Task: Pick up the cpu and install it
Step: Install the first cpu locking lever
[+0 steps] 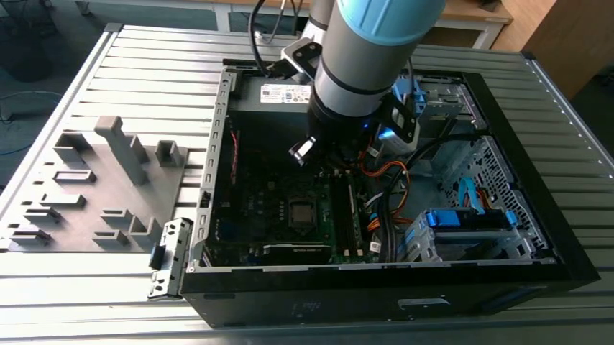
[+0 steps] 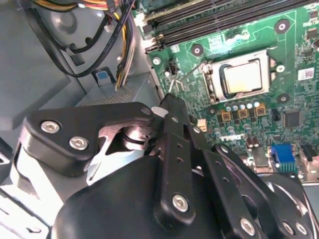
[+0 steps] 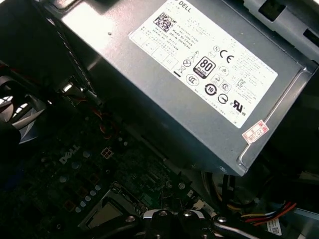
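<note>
Silver-grey cpu point(image 2: 241, 78), thin, light and fragile, sits in the motherboard point(image 2: 294, 55) socket; edges offer hold; gripper point(image 2: 172, 107) fingers pressed together nearby.

A ribbed silver metal tabletop point(image 1: 144, 65) fills the exterior view. Wooden furniture point(image 1: 561, 36) stands at two o'clock, a pale desk point(image 1: 470, 18) at one o'clock, grey floor point(image 1: 48, 43) at ten o'clock.

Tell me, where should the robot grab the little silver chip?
Probably by two opposite edges, coming straight down from above. In the second wrist view the cpu lies flat, face up, inside the metal frame on the green board. Only its top face shows, so no sideways approach looks possible. The frame hugs it closely, which leaves little room at the edges.
</note>
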Robot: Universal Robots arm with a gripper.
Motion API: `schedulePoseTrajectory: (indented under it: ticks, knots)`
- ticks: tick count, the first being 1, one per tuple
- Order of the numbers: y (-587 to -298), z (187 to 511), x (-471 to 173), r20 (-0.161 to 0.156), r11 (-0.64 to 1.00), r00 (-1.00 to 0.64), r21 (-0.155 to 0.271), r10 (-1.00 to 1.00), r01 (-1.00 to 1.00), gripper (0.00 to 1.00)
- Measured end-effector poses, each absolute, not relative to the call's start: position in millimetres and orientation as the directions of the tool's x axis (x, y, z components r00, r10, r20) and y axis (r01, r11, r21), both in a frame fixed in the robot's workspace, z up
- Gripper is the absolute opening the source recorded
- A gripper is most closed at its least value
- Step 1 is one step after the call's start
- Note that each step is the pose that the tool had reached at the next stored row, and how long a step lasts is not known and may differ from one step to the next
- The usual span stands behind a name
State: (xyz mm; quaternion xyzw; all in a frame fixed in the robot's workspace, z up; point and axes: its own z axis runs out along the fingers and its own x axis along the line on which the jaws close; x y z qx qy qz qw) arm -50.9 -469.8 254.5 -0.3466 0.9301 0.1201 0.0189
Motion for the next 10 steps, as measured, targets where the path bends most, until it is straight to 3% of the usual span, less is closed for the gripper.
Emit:
schedulePoseTrajectory:
  ticks: [10]
  knots:
    - [-467.7, 249.0, -40.9, -0.123, 0.713, -0.743, 0.214, -0.658, -0.667, 0.11]
